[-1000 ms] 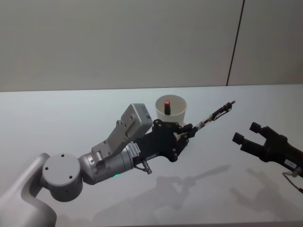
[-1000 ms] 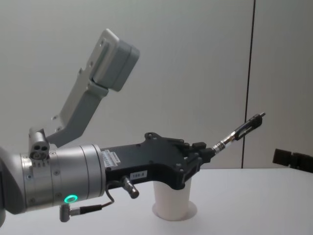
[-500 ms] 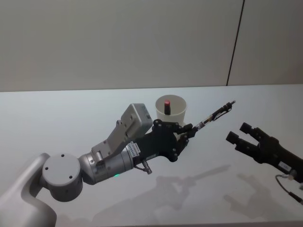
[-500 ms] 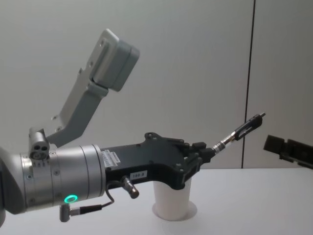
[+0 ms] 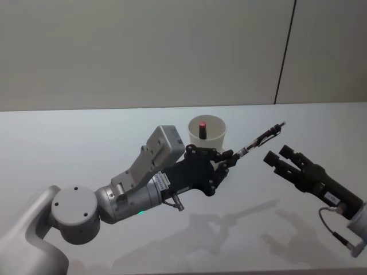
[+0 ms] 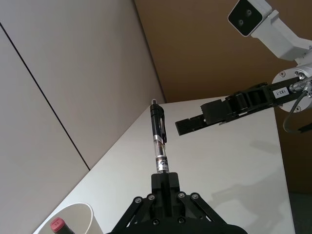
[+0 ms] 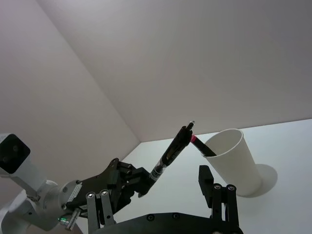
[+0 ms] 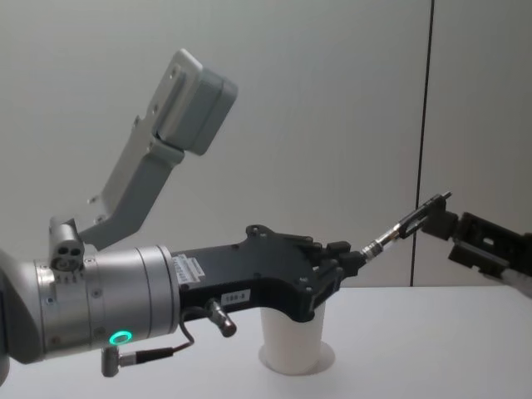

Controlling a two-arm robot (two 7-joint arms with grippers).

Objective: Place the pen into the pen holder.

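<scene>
My left gripper (image 5: 229, 156) is shut on the lower end of the pen (image 5: 258, 139), a black and clear pen slanting up and to the right above the table. In the left wrist view the pen (image 6: 158, 141) stands straight out of the fingers. The pen holder (image 5: 215, 137), a white paper cup, stands just behind the left gripper and has a red-capped pen (image 5: 202, 125) in it. My right gripper (image 5: 277, 154) is open, just right of the pen's upper end and level with it, apart from it. In the chest view the right gripper (image 8: 453, 229) sits close to the pen tip (image 8: 439, 198).
A white table (image 5: 69, 137) spreads around the cup, with a plain wall behind it. The left arm's large grey body (image 8: 91, 307) fills the lower left of the chest view and its black gripper hides part of the cup (image 8: 291, 341).
My right gripper has moved left and up toward the pen's upper end. The left gripper, the pen and the cup have not moved.
</scene>
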